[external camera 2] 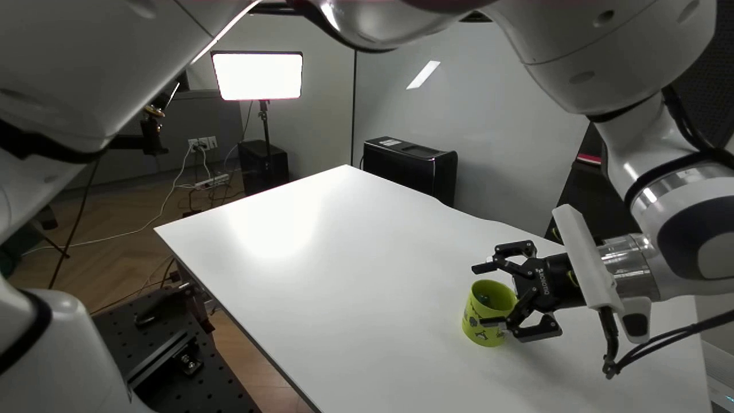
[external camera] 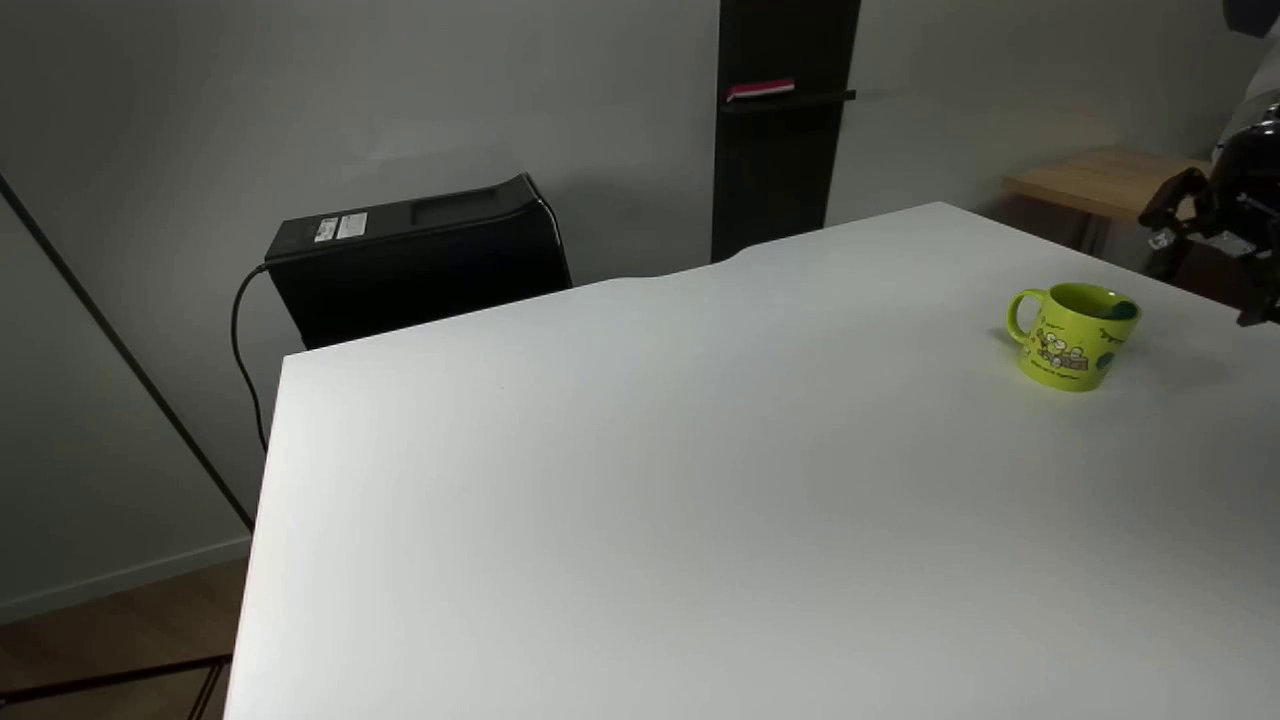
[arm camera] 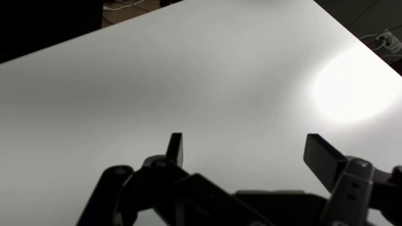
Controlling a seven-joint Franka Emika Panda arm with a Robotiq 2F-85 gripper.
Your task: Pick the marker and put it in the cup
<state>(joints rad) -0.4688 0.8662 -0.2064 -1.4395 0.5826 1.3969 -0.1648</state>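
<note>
On table (external camera: 620, 500), cup (external camera: 1064, 348) (dark shape (external camera: 1121, 310) inside), pincer (arm camera: 246, 149) spread nearby.

I see, in an exterior view: cup (external camera: 1060, 340) on table (external camera: 700, 480), right | something indistinct (external camera: 1121, 310) inside | box (external camera: 430, 270) behind table, left

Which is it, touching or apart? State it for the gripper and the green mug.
Apart. In an exterior view, a strip of white table shows between the green mug and the gripper.
</note>
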